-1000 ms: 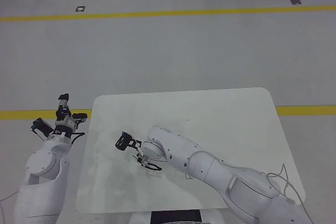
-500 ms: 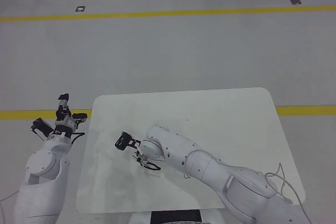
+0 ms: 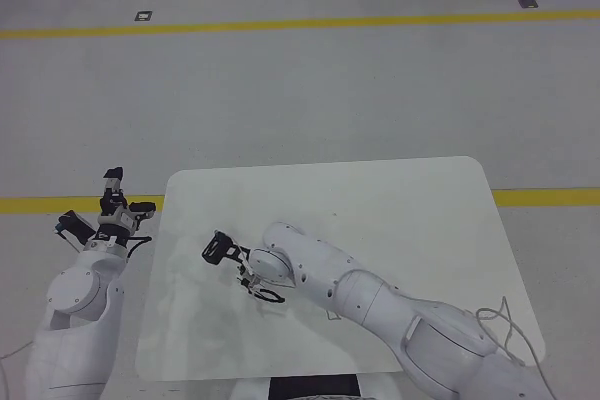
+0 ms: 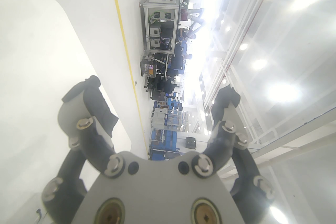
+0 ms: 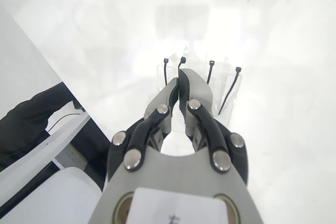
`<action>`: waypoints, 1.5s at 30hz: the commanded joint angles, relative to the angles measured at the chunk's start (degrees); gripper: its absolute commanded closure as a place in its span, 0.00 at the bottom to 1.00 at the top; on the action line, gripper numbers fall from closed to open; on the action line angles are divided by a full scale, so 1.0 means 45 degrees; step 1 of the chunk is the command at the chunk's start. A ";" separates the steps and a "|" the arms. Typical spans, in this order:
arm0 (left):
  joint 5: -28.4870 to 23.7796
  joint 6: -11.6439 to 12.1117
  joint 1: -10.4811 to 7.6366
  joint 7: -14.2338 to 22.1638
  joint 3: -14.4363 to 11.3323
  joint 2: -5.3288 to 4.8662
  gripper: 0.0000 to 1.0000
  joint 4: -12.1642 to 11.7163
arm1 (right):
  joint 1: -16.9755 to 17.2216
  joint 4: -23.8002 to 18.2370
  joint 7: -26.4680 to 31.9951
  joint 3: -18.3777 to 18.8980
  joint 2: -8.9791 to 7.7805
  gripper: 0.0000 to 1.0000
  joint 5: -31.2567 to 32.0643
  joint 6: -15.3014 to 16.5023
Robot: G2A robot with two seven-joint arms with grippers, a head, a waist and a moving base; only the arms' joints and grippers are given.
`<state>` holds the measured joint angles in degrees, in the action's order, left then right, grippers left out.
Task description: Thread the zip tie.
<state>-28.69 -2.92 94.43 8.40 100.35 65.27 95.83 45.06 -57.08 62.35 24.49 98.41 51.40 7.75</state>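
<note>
My right gripper [image 5: 178,83] is shut on a black zip tie [image 5: 181,60], whose head sticks out just past the fingertips. It stands over a clear holder [image 5: 228,99] on the white table [image 5: 105,12], with three more black zip ties [image 5: 210,71] upright in the holder beside it. In the top view the right gripper [image 3: 258,288] hangs over the table's left middle. My left gripper [image 4: 157,99] is open and holds nothing. It sits off the table's left edge, and the top view shows the left gripper [image 3: 110,205] pointing forward.
The white table [image 3: 410,210] has rounded corners, and its left corner [image 4: 39,51] lies beside the left gripper. A yellow floor line [image 3: 540,197] runs behind the table. Grey floor surrounds it.
The right gripper has shifted slightly to the left over the table and has closed. The left arm has not moved.
</note>
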 commanded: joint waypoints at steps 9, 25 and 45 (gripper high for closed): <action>0.0000 0.0000 0.0000 0.0000 0.0000 0.0000 0.00 0.0000 | 0.0886 -0.2045 -0.0251 0.1296 -0.0782 1.00 0.0361 0.0415; 0.0000 0.0000 0.0000 0.0000 0.0000 0.0000 0.00 0.0000 | 0.3136 -0.4807 -0.1994 0.3831 -0.2253 1.00 -0.0347 0.2608; 0.0000 0.0000 0.0000 0.0000 0.0000 0.0000 0.00 0.0000 | 0.2546 -0.5625 -0.6429 0.1900 -0.4594 1.00 -0.5265 0.2608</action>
<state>-28.69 -2.92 94.43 8.40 100.35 65.27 95.83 56.79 -82.30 34.67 33.71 78.30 28.70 19.48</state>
